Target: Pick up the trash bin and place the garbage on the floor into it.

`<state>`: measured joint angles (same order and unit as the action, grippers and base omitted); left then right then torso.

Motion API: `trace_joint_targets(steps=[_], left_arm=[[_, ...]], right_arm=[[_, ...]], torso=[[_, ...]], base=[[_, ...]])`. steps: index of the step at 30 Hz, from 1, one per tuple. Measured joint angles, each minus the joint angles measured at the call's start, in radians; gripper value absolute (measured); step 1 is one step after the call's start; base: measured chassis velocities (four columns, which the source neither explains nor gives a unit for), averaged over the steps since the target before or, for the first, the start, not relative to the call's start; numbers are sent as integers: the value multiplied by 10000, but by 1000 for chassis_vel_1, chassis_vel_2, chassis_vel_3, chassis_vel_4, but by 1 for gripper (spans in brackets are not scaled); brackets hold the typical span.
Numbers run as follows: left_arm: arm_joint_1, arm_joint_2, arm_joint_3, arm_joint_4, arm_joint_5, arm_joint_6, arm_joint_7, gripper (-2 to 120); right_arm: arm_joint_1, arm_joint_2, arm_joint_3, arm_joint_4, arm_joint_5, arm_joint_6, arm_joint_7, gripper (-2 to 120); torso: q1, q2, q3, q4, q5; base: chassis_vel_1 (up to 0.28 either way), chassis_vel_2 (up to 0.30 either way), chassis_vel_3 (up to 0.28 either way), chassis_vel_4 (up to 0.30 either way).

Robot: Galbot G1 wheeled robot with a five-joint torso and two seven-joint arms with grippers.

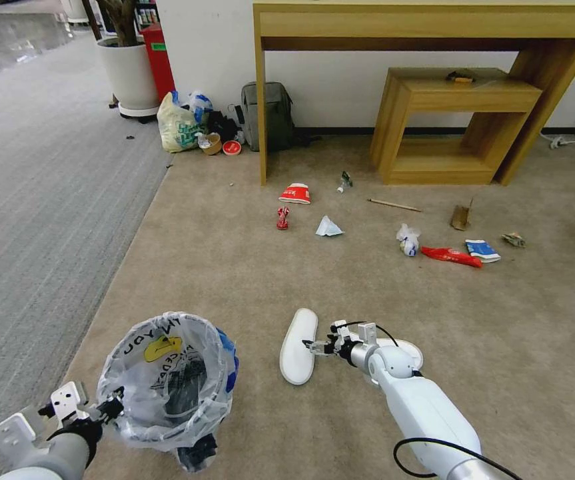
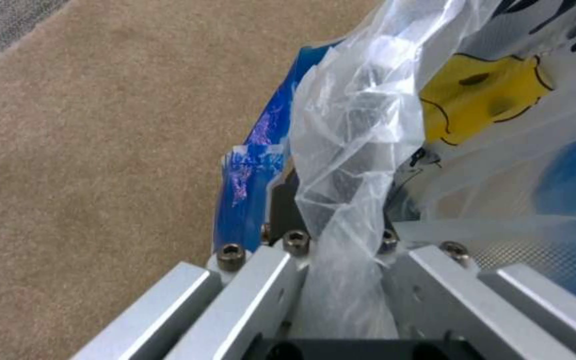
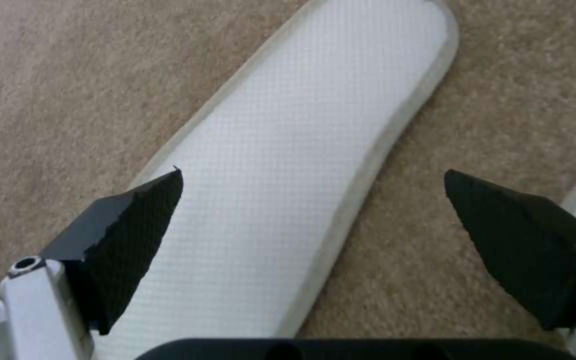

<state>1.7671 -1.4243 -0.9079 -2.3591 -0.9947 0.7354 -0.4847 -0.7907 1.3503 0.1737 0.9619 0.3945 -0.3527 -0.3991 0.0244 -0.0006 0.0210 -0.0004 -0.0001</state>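
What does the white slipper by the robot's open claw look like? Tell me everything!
The white slipper is long, flat and rounded at both ends, with a finely dotted, cloth-like top and a smooth pale rim around the edge. It lies flat on the beige carpet floor, pointing away from the robot, between the trash bin and a second white slipper. The right gripper hangs over it with its black fingers spread wide, one above the slipper, one above the carpet. Whether they touch it, I cannot tell.

Wooden desk [image 1: 427, 27] — backpack [image 1: 268, 115], planter [image 1: 129, 73] beside.
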Motion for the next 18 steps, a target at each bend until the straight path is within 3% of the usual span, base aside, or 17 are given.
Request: trace_joint_targets(steps=[18], left_arm=[[29, -37, 110, 50, 197, 0, 120, 0]], right_arm=[[-18, 120, 142, -257, -208, 35, 122, 100]], torso=[[0, 0, 0, 0, 0]], base=[[0, 0, 0, 0]])
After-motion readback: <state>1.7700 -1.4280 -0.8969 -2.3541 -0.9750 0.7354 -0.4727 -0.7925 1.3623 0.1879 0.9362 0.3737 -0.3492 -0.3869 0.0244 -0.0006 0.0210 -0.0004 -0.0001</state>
